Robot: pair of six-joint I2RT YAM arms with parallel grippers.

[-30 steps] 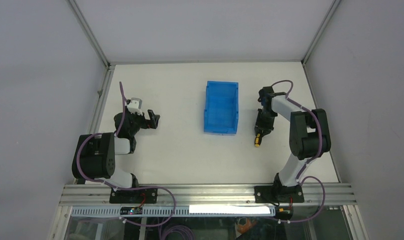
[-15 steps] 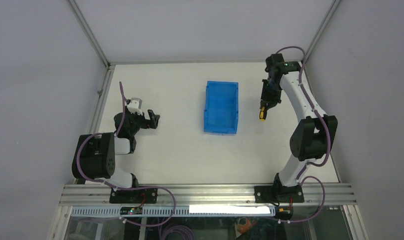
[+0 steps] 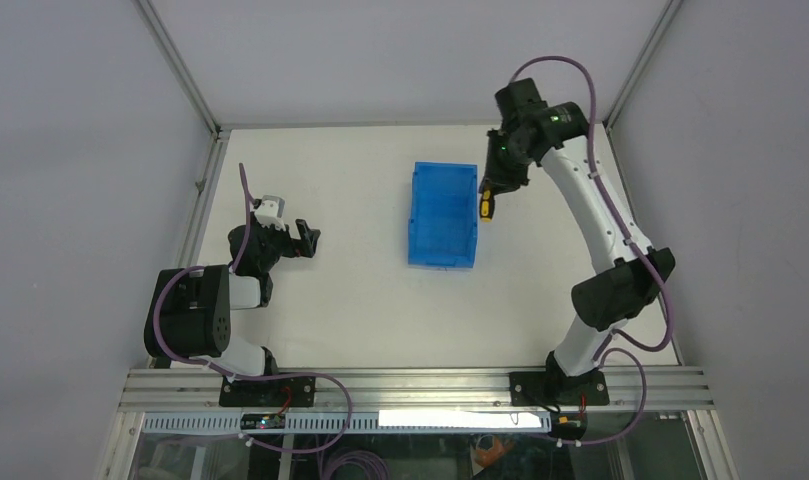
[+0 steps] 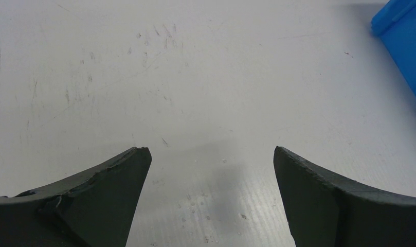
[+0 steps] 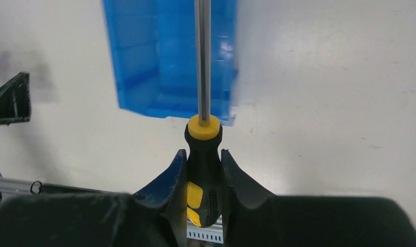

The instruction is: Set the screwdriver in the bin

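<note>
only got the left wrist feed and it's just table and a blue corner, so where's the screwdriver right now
observer: The right gripper holds the screwdriver by its black-and-yellow handle.
operator: is it over the bin
observer: In the top view it hangs in the air just beside the bin's right wall; whether it clears the rim I cannot tell.
operator: which way does the shaft point
observer: In the right wrist view the shaft runs away from the gripper and lines up over the bin's blue floor.
</note>
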